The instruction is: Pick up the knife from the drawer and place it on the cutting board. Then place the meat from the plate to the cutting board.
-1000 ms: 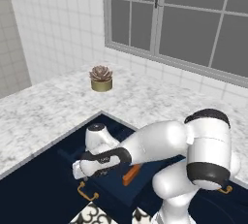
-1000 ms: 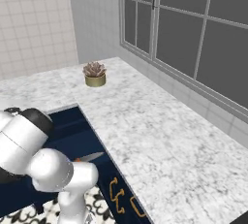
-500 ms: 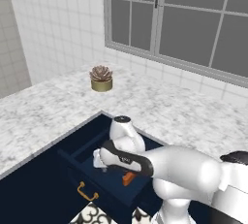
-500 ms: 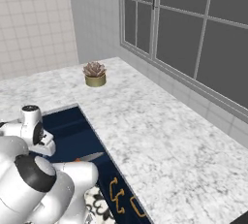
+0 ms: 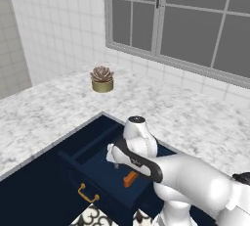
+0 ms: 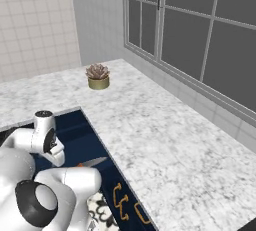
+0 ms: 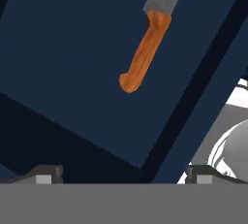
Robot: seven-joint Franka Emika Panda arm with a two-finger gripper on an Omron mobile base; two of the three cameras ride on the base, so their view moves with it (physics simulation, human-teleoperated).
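With the knife (image 7: pixel 145 48) lying untouched on the floor of the open drawer (image 5: pixel 105 164), the gripper (image 7: pixel 123 172) is hanging above it, jaws spread wide and empty, every placement remaining.

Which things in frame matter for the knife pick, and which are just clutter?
Job:
- knife, lying in the drawer
- drawer, pulled open
- gripper, open, above the drawer

Clutter:
- potted succulent on the marble counter
- window

The arm (image 5: pixel 185 183) is showing smooth, glossy white rounded shells, with dark black bands at the joints. A round grey cap is sitting on one white link (image 6: pixel 44 131). The finger tips (image 7: pixel 46 173) are looking small, dark and blocky.
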